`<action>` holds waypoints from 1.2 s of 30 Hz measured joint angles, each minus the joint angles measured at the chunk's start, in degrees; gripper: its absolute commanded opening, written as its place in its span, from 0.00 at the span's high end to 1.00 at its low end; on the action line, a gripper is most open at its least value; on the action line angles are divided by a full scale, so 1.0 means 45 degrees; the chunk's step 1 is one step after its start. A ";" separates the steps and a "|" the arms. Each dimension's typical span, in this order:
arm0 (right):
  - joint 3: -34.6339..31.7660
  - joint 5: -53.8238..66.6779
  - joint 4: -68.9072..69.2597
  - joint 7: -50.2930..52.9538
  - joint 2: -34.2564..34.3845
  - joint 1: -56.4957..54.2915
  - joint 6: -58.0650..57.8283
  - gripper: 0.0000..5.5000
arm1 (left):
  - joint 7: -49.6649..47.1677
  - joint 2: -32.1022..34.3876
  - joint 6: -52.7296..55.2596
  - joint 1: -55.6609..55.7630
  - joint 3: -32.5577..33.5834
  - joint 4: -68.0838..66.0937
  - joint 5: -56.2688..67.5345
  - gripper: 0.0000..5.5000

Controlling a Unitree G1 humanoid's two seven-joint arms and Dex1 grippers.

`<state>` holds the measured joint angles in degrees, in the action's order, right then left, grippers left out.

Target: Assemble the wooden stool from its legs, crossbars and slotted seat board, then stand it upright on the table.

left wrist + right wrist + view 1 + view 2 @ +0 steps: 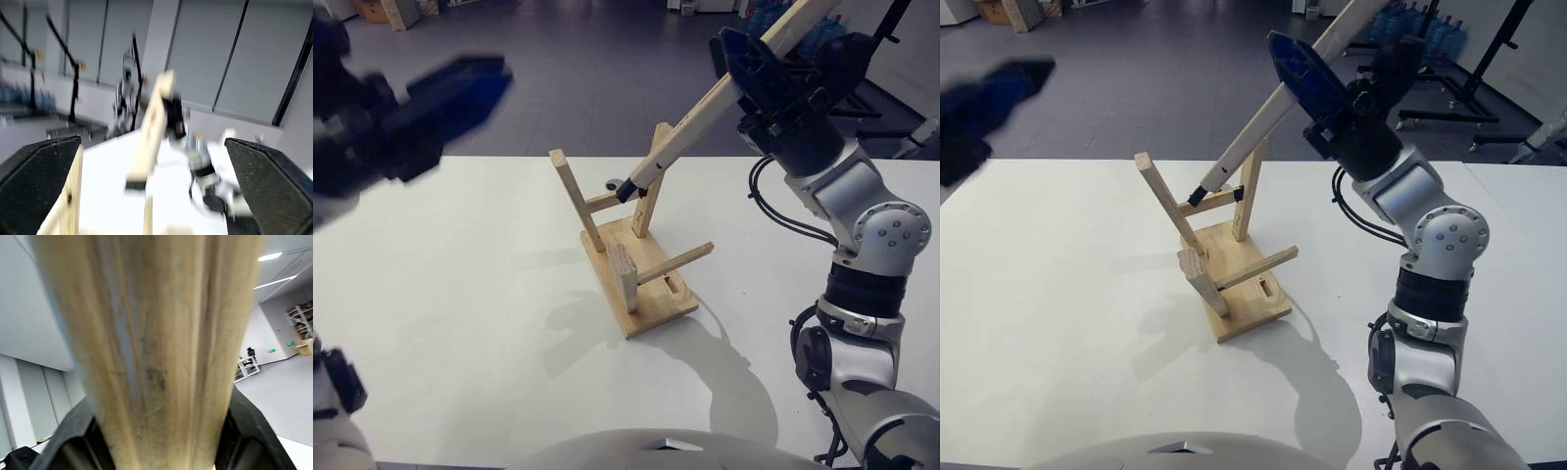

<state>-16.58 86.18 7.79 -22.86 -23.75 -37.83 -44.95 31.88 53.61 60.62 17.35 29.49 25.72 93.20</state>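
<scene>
Right eye view: right gripper [1327,64] clamps leg [1253,137] (left gripper [152,142] agape).

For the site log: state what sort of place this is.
Probably a large lab or warehouse-style hall: a white table stands on open grey floor, with big blue water bottles and black wheeled stands behind.
</scene>
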 measured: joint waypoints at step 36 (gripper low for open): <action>-0.0165 -0.0729 -0.1041 -0.0225 -0.0083 -0.0265 -0.1352 0.62 | -0.0004 -0.4550 -0.6104 -0.4564 -1.2062 0.1662 -1.7574 0.02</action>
<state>-17.32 82.89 3.10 -23.87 -24.12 -39.02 -51.04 31.87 33.14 33.15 -3.19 -24.79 33.20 14.11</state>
